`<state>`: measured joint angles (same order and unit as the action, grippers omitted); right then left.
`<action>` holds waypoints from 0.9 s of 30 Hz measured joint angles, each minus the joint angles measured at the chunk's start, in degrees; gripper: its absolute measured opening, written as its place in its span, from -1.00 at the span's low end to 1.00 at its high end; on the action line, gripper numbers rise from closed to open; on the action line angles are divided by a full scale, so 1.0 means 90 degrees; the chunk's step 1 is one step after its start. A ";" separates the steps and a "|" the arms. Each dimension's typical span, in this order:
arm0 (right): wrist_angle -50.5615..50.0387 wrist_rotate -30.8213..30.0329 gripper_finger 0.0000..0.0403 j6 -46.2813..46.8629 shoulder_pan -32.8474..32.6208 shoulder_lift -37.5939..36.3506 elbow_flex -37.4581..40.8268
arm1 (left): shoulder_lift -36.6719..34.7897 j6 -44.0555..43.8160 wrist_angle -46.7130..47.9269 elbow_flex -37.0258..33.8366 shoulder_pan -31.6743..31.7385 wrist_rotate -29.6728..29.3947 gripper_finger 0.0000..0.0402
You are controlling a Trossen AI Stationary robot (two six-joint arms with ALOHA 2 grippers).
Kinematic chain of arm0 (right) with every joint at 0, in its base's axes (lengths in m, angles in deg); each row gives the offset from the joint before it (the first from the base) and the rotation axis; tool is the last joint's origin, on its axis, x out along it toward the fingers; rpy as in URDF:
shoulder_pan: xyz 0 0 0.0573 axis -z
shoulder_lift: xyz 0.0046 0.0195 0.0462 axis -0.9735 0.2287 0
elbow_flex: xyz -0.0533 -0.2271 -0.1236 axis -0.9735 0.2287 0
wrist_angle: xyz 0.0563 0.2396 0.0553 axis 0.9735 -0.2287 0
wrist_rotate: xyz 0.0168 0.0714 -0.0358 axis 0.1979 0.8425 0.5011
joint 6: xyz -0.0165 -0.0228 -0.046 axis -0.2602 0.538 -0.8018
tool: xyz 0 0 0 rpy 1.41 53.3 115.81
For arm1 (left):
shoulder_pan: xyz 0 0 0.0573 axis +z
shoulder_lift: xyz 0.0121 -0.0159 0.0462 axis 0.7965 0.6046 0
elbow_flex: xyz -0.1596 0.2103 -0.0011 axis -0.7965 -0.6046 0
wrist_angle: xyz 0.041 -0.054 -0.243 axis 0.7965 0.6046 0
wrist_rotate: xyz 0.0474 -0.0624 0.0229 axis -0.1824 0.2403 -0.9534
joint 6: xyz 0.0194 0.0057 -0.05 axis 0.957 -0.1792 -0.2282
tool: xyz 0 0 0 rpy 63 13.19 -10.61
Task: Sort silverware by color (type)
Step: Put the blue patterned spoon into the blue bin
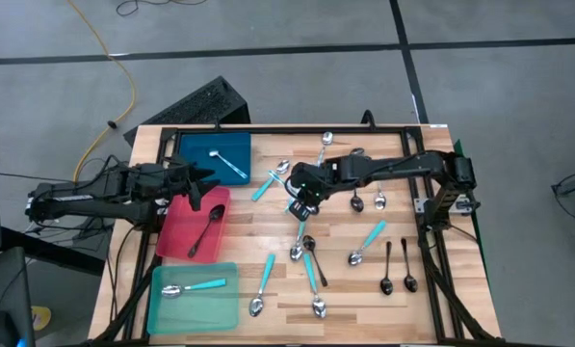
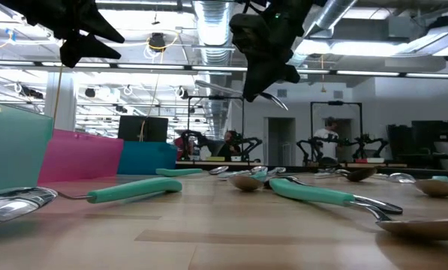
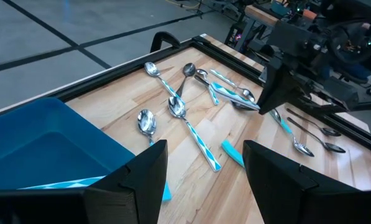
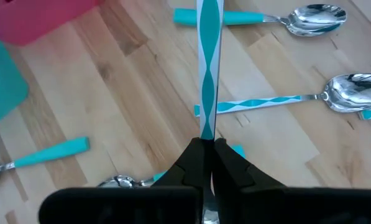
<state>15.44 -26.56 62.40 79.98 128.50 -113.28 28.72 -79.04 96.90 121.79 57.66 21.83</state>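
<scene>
My right gripper [image 4: 208,146] hangs over the middle of the table [image 1: 301,205], shut on a spoon with a white-and-turquoise striped handle [image 4: 209,68]. My left gripper [image 3: 204,168] waits open above the table's left side [image 1: 202,179], between the blue tray [image 1: 231,145] and the red tray [image 1: 176,226]. Several more spoons lie flat on the wood: striped ones [image 3: 197,134], turquoise-handled ones [image 1: 264,280] and black ones [image 1: 386,270]. My right gripper pinches the striped handle [image 4: 207,127] between its two fingers, slanting down from the table's right. The handle runs on forward past the fingertips, along the fingers. In the low view the spoon [image 2: 272,97] is lifted clear of the table and lies about level.
The blue tray holds a striped spoon [image 1: 231,166], the red tray a black spoon [image 1: 208,226], and the teal tray [image 1: 162,313] a turquoise-handled spoon [image 1: 193,286]. A black frame [image 1: 268,129] borders the tabletop. Bare wood shows near the table's front right corner [image 1: 441,308].
</scene>
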 joint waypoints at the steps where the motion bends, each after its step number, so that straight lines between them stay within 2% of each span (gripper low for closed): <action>1: -0.0024 0.0037 -0.83 -0.0013 0.0022 0.0000 0.0000 | 0.0000 0.0002 0.0000 0.0000 0.0000 0.0002 -0.03; 6: -0.0173 0.0311 -0.83 -0.0085 0.0141 0.0000 0.0000 | 0.0000 0.0002 0.0000 0.0000 0.0000 0.0001 -0.03; 27: 0.0132 0.0538 -0.83 -0.0163 0.0706 0.0000 0.0000 | -0.0002 -0.0112 -0.0002 0.0000 0.0000 0.0000 -0.03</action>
<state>16.63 -21.72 60.93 86.34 128.50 -113.28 28.70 -80.05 96.88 121.79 57.66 21.83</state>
